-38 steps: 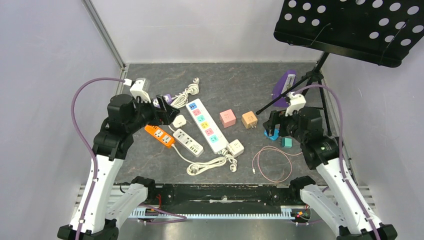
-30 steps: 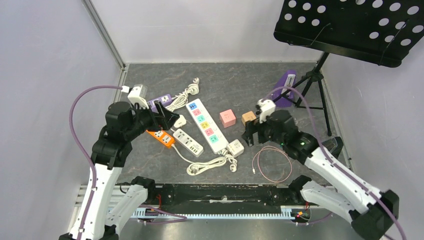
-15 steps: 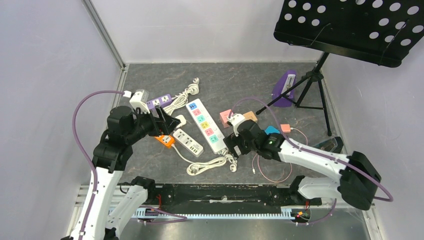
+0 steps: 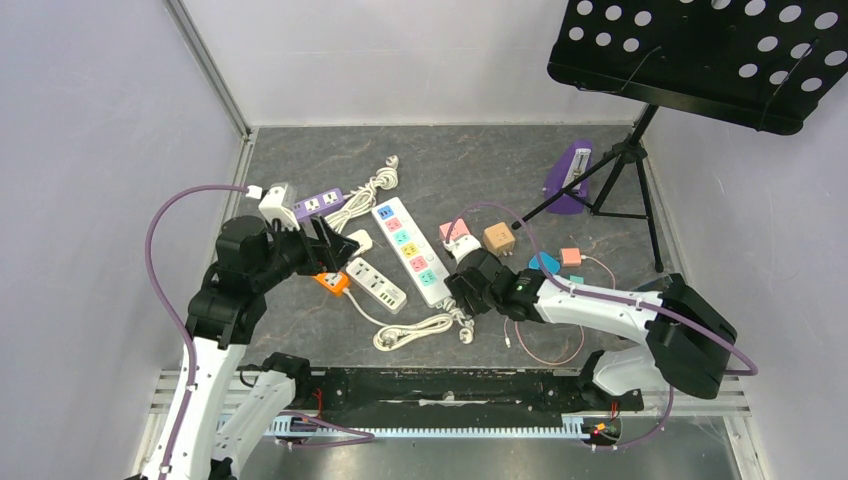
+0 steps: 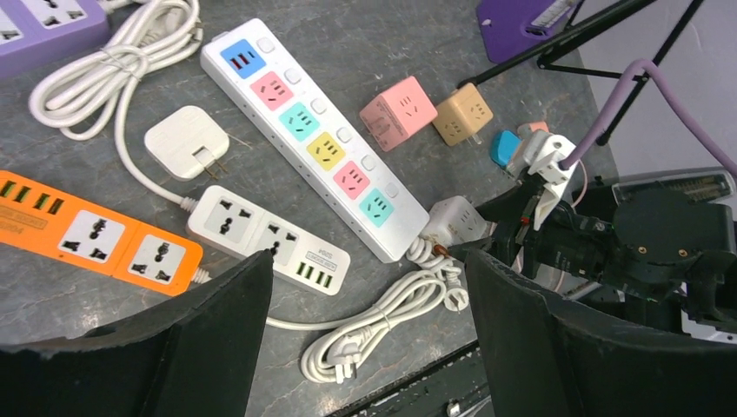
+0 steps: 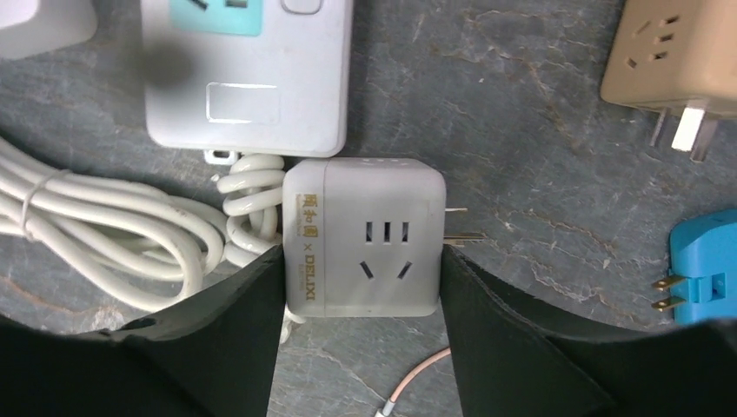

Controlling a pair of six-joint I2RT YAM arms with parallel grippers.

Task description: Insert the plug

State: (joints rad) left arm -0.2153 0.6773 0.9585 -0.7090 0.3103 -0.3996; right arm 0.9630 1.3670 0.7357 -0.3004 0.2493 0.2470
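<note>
the right gripper (image 6: 361, 261) is low over the table (image 6: 521, 122), and the white cube plug (image 6: 361, 234) lies right between its two fingers (image 6: 226, 347). the jaws are closed in on the cube: one finger touches its left side and the other its right side. the cube rests on the table with the socket face up, and its metal prongs (image 6: 465, 234) stick out sideways toward a blue plug (image 6: 708, 269). it is just below the end of the white strip (image 6: 248, 78) and touches the coiled cord (image 6: 104, 226). a tan cube (image 6: 669, 61) lies apart from it. the left gripper (image 5: 367, 261) hangs above the strips with its jaws spread wide and nothing between them.
</note>
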